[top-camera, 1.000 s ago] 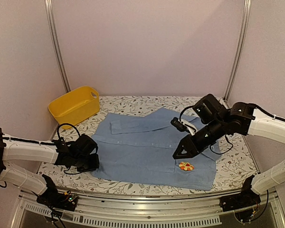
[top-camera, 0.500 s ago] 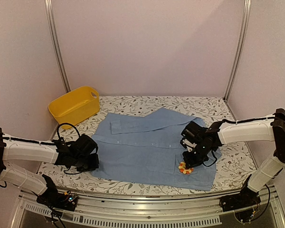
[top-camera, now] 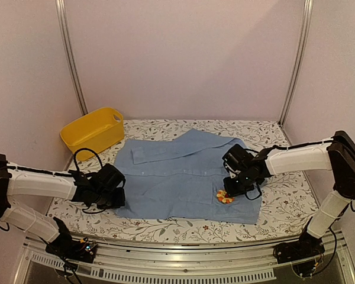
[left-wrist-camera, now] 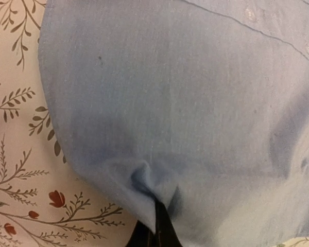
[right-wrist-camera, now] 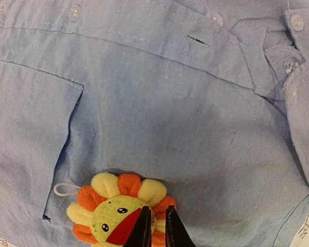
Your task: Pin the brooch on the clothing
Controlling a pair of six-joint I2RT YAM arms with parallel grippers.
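Where the top camera looks down: denim shirt (top-camera: 177, 177) spread on the floral table (top-camera: 284, 204); plush sunflower brooch (top-camera: 225, 197) on its chest, right gripper (top-camera: 231, 190) upon it; left gripper (top-camera: 115, 198) at the shirt's left hem; yellow basin (top-camera: 92, 131) far left.
Left wrist: fingers (left-wrist-camera: 167, 234) closed on a puckered fold of shirt (left-wrist-camera: 170, 103) pinched between them.
Right wrist: fingers (right-wrist-camera: 143, 231) nearly together, nipping the brooch (right-wrist-camera: 113, 211) just beside the chest pocket (right-wrist-camera: 31, 144).

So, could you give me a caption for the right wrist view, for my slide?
Right gripper closed on the flower brooch, which lies on the blue shirt.
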